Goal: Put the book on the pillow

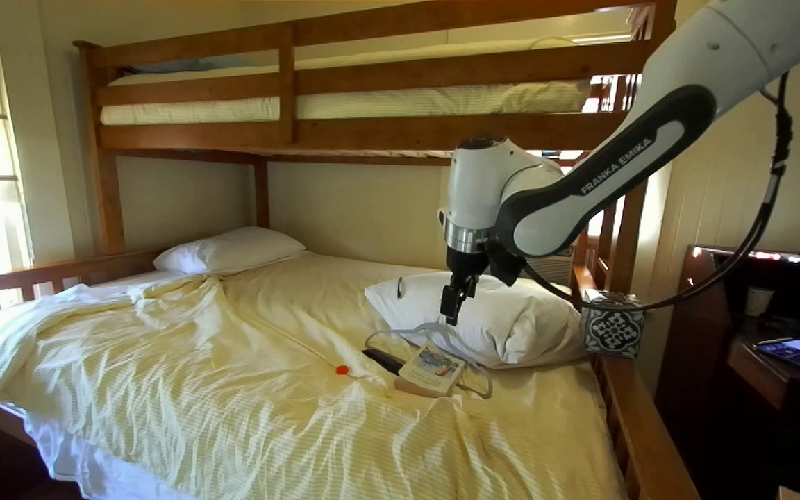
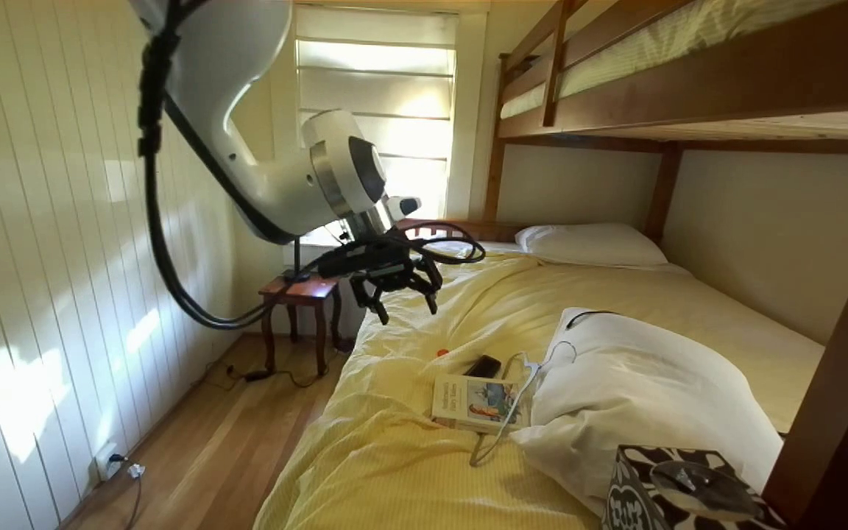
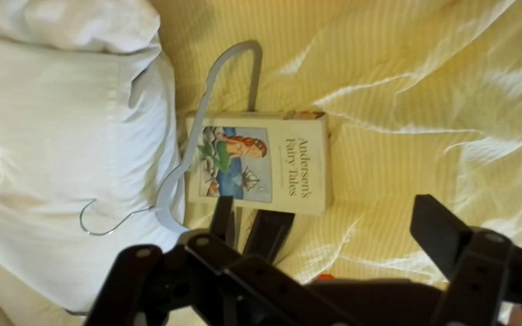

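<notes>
The gripper (image 3: pixel 323 208) gapes wide, holding nothing; in an exterior view its fingers (image 1: pixel 450 304) overlap and mask that gap. Lower down, the book (image 3: pixel 261 163) lies on the yellow-covered bed (image 1: pixel 233 361), just beside the rumpled pillow (image 2: pixel 645 368), a hanger (image 3: pixel 163 197) partly over both. A side table (image 2: pixel 317 289) shows only in an exterior view. The arm (image 1: pixel 612 173) slopes down to its wrist, fingers pointing downward.

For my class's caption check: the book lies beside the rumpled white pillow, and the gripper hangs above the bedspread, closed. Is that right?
Not quite: above the bedspread the gripper hangs open, its fingers wide apart, as the wrist view shows. The book does lie beside the rumpled white pillow.
</notes>
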